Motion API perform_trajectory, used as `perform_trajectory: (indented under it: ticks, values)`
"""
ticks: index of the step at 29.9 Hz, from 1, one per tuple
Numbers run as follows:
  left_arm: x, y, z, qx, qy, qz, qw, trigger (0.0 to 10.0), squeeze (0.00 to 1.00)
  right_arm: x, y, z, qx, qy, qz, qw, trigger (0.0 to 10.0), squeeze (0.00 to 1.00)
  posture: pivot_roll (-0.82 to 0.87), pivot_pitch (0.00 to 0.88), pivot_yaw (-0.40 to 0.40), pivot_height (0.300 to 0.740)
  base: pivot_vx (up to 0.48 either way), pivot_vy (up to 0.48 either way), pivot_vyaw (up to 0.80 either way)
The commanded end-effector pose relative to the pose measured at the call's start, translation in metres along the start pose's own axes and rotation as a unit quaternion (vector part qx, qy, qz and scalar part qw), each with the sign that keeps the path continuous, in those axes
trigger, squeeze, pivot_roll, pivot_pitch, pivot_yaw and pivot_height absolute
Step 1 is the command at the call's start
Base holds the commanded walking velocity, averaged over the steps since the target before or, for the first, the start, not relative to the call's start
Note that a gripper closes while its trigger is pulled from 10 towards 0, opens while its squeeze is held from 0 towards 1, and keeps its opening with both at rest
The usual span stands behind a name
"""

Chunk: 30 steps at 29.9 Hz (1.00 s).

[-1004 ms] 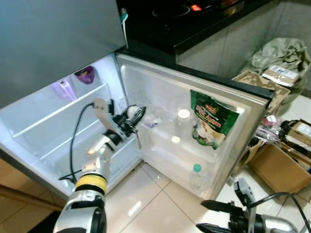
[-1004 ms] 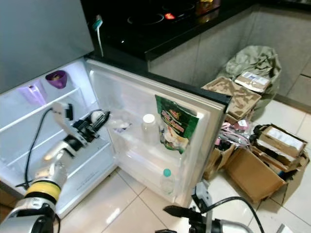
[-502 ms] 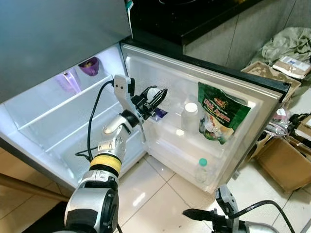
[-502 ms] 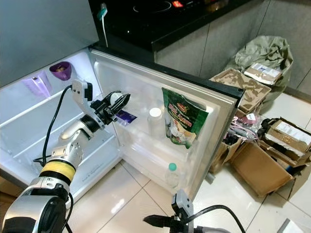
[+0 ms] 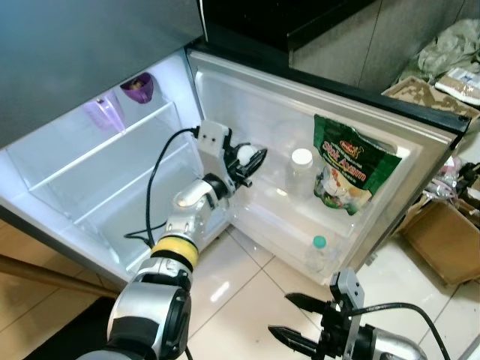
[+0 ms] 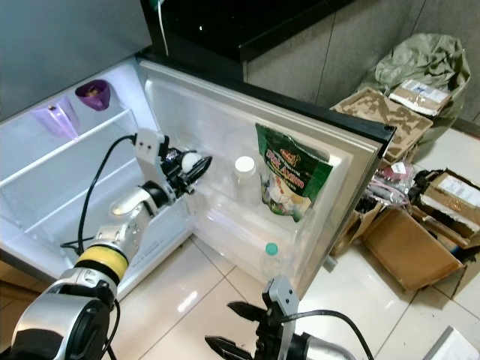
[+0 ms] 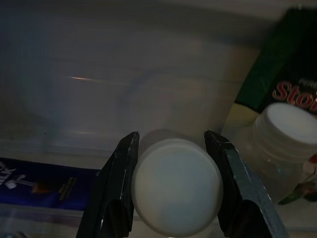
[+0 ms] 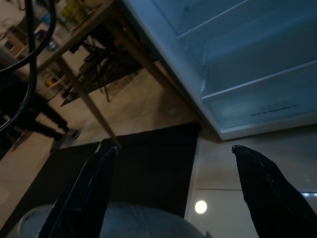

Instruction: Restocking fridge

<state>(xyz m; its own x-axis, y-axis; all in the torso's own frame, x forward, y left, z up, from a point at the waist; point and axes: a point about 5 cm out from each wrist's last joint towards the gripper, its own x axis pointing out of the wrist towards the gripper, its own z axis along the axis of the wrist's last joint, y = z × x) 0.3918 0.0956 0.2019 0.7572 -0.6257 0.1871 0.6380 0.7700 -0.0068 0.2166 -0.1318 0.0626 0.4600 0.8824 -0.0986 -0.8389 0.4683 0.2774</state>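
A: Where's the left pincer (image 5: 255,156)?
B: At the fridge door shelf (image 5: 296,221), its 2 fingers closed around a white-capped jar (image 5: 245,154).
A: What's beside it?
B: A white-lidded bottle (image 5: 299,169), then a green pouch (image 5: 346,174). The right pincer (image 5: 294,324) hangs spread over the floor.

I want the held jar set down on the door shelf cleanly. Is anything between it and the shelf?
Nothing visible blocks it. The left gripper holds the white-lidded jar just above the door shelf; another jar stands beside it.
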Motion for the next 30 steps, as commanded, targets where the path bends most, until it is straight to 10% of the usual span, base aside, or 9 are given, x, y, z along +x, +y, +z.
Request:
perform_trajectory:
  ticks: [1,30]
  values:
    - [0.002,-0.003,0.0,0.013,0.0,0.0,1.0,10.0,0.0,-0.002,0.002,-0.002,0.008,-0.004,-0.013,1.0,10.0,0.0,-0.13,0.275,0.134,0.74,0.0,0.0,0.0]
    - [0.039,-0.027,0.023,0.052,0.038,-0.049,0.997,10.0,0.0,0.0,-0.008,0.012,-0.006,-0.043,-0.09,0.995,10.0,0.0,-0.13,0.3,0.155,0.74,0.0,0.0,0.0]
